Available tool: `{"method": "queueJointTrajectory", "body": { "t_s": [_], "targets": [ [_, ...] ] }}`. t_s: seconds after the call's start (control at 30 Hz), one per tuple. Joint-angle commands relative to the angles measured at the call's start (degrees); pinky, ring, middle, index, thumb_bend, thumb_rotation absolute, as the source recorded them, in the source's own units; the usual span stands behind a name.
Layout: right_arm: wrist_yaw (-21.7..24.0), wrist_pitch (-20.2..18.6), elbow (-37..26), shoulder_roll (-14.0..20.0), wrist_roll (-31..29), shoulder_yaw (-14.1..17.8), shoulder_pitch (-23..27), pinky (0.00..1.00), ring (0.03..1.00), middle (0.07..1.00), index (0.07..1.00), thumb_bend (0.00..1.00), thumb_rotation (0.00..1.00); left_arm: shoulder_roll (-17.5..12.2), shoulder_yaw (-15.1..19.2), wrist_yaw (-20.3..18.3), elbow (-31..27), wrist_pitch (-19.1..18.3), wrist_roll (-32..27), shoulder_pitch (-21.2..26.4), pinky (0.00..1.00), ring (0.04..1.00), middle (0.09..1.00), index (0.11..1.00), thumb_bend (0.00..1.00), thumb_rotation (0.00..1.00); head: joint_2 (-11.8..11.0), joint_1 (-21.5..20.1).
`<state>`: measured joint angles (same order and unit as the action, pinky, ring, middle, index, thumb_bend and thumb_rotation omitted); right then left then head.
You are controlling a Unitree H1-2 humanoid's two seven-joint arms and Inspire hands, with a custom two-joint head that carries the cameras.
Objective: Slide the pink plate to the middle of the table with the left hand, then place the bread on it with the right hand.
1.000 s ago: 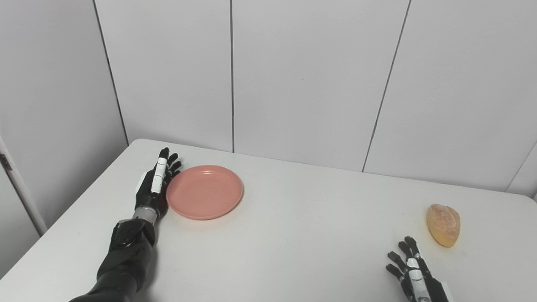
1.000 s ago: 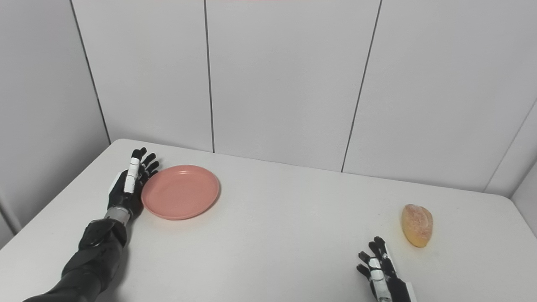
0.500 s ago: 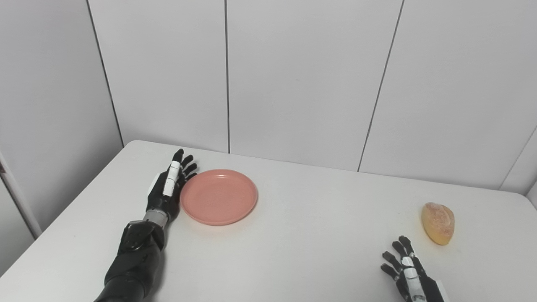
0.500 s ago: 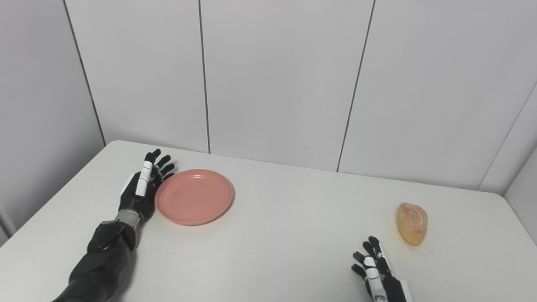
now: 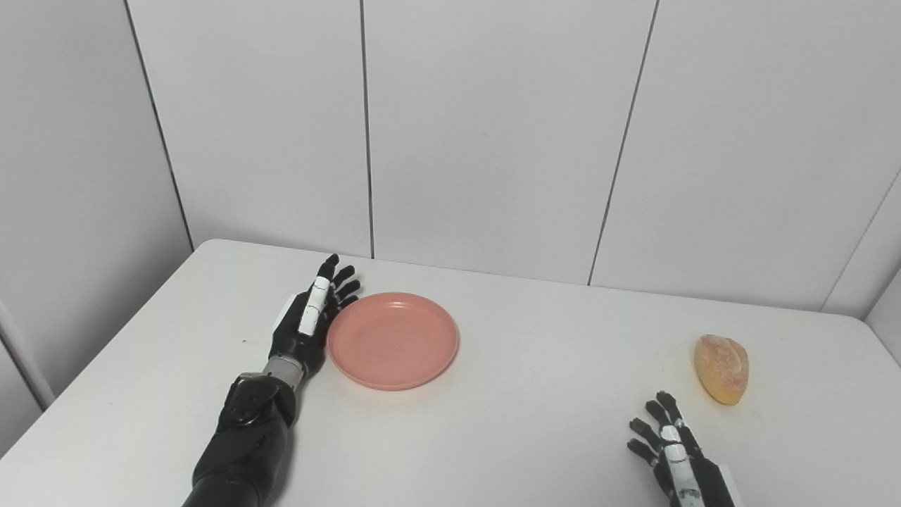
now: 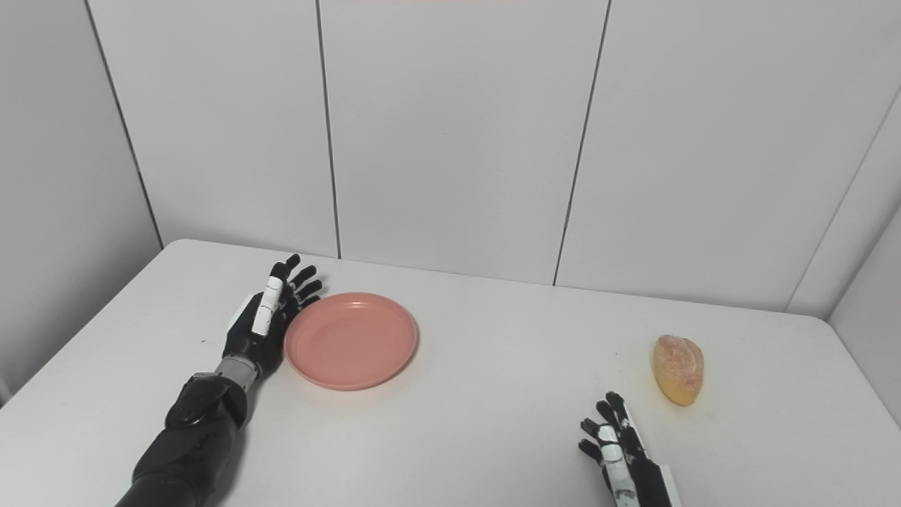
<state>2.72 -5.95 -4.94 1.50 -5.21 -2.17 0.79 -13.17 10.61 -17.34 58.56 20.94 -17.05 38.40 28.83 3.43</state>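
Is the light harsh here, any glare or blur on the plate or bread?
Left eye view: soft, even light; the pink plate casts a faint shadow along its near edge, no glare. Right eye view: the bread looks sharp, and the left hand shows no motion blur.

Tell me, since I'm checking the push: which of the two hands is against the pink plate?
The left hand, fingers spread flat along the pink plate's left rim. The right hand sits apart, nearer the bread.

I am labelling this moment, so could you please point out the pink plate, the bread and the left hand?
pink plate [image 5: 415,320]: left eye view, far part of its rim.
bread [image 5: 721,369]: left eye view, middle of its crust.
left hand [image 5: 304,327]: left eye view, back of the hand, beside the plate's left rim.
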Motion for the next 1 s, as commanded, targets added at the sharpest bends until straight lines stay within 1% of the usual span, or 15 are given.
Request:
{"method": "queueJointTrajectory", "body": {
  "t_s": [0.0,0.17,0.23,0.5,0.6,0.67,0.77,0.87,0.9,0.93,0.97],
  "targets": [
    [0.8,-2.5,-0.7,-1.0,-0.1,-1.1,-0.1,0.84,0.883,0.954,0.959,0.75,0.88,1.5,-0.7,-1.1,-0.1,0.4,0.6,-0.1,0.91,0.918,0.942,1.0,0.87,0.86,0.1,-0.1],
    [0.5,-2.9,-1.1,-1.3,0.1,-1.3,-0.1,0.84,0.885,0.954,0.964,0.73,0.89,2.9,-1.3,-1.9,1.3,0.6,0.7,0.5,0.89,0.907,0.933,1.0,0.87,0.85,0.5,-0.7],
    [0.5,-2.8,-1.0,-1.5,0.3,-1.3,0.0,0.84,0.886,0.956,0.964,0.73,0.89,3.4,-1.5,-2.2,1.7,0.5,0.8,0.6,0.9,0.922,0.95,1.0,0.88,0.84,0.5,-1.1],
    [0.1,-2.9,-1.0,-2.0,1.0,-1.8,0.2,0.84,0.881,0.954,0.962,0.74,0.88,5.2,-2.5,-2.6,4.1,1.7,1.3,0.8,0.9,0.913,0.94,0.998,0.91,0.82,0.8,-2.7],
    [-0.1,-3.0,-1.0,-2.3,1.0,-2.0,0.4,0.83,0.878,0.952,0.962,0.74,0.88,5.8,-2.9,-2.6,4.3,1.3,1.5,0.6,0.9,0.91,0.939,1.0,0.93,0.81,1.1,-3.5],
    [-0.3,-3.3,-1.0,-2.6,1.1,-2.1,0.5,0.83,0.88,0.954,0.964,0.73,0.88,6.2,-3.0,-2.8,4.2,0.7,1.4,0.5,0.92,0.925,0.95,1.0,0.92,0.81,1.2,-4.0],
    [-0.6,-3.4,-1.0,-2.9,1.2,-2.2,0.6,0.84,0.879,0.953,0.96,0.74,0.87,6.9,-2.3,-3.8,5.0,0.2,0.3,0.6,0.95,0.951,0.966,1.0,0.91,0.79,1.3,-4.7],
    [-0.7,-3.3,-0.9,-3.3,1.5,-2.5,0.7,0.84,0.881,0.957,0.963,0.73,0.87,7.2,-3.0,-3.7,4.9,0.1,1.4,0.4,0.95,0.954,0.969,1.0,0.91,0.8,1.4,-6.2],
    [-0.8,-3.4,-0.9,-3.5,1.7,-2.6,0.8,0.85,0.881,0.959,0.964,0.73,0.87,7.1,-3.3,-3.7,4.9,0.2,1.7,0.4,0.94,0.95,0.966,1.0,0.91,0.81,1.4,-7.6],
    [-0.9,-3.5,-0.9,-3.7,1.9,-2.8,0.8,0.85,0.884,0.962,0.967,0.71,0.87,7.1,-3.5,-3.6,4.9,0.3,2.0,0.4,0.94,0.948,0.965,1.0,0.9,0.82,1.4,-7.6],
    [-1.1,-3.6,-0.8,-3.9,2.0,-2.9,0.9,0.85,0.885,0.963,0.968,0.71,0.87,7.1,-3.7,-3.5,4.8,0.3,2.3,0.3,0.94,0.947,0.964,1.0,0.9,0.83,1.5,-9.1]
  ]
}}
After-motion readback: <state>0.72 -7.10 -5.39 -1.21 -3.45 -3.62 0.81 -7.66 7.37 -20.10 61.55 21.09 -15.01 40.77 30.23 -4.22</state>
